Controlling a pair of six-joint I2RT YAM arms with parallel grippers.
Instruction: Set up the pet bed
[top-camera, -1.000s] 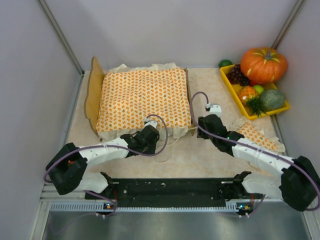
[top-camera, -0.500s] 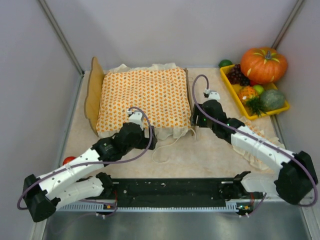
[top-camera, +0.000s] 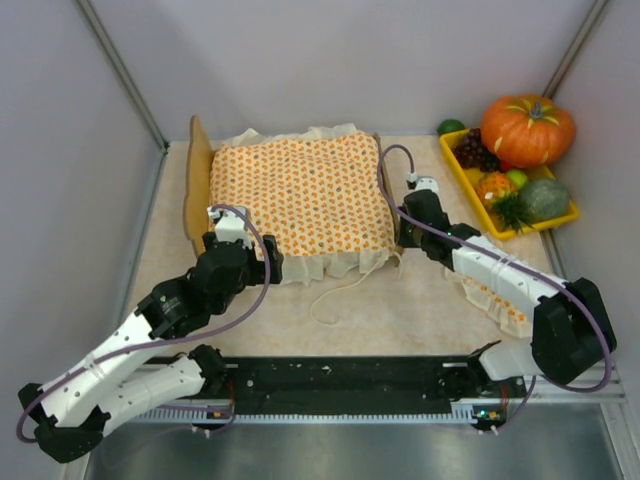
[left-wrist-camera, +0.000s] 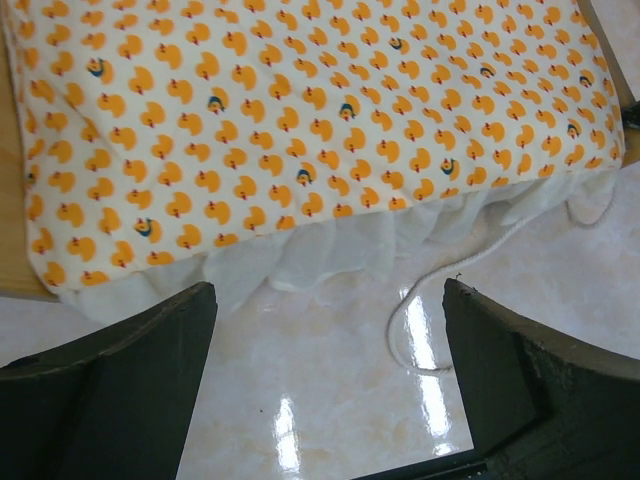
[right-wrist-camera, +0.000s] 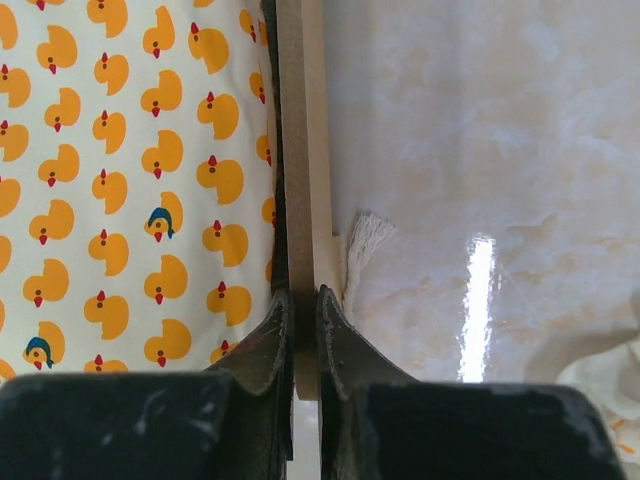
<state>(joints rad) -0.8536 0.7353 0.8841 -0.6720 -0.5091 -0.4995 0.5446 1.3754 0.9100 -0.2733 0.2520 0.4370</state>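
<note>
The pet bed stands at the back of the table, its rounded wooden headboard (top-camera: 197, 190) on the left. A ruffled bedspread printed with orange ducks (top-camera: 300, 195) covers it. My right gripper (top-camera: 405, 232) is at the bed's right end. In the right wrist view the gripper (right-wrist-camera: 305, 300) is shut on the thin wooden end board (right-wrist-camera: 300, 150), with the bedspread (right-wrist-camera: 130, 180) to its left. My left gripper (top-camera: 255, 270) hovers by the bed's front left corner. Seen from the left wrist, this gripper (left-wrist-camera: 328, 290) is wide open over bare table, just short of the white ruffle (left-wrist-camera: 330, 245).
A white cord (top-camera: 340, 290) trails from the bed's front onto the table. A small duck-print pillow (top-camera: 495, 295) lies under my right arm. A yellow tray (top-camera: 455, 165) of fruit and a pumpkin (top-camera: 527, 128) sit at the back right. Walls close in on both sides.
My left gripper let go, opened wide and moved left along the bed's front. My right gripper moved to the bed's end board and shut on it. The bed shifted slightly right.
</note>
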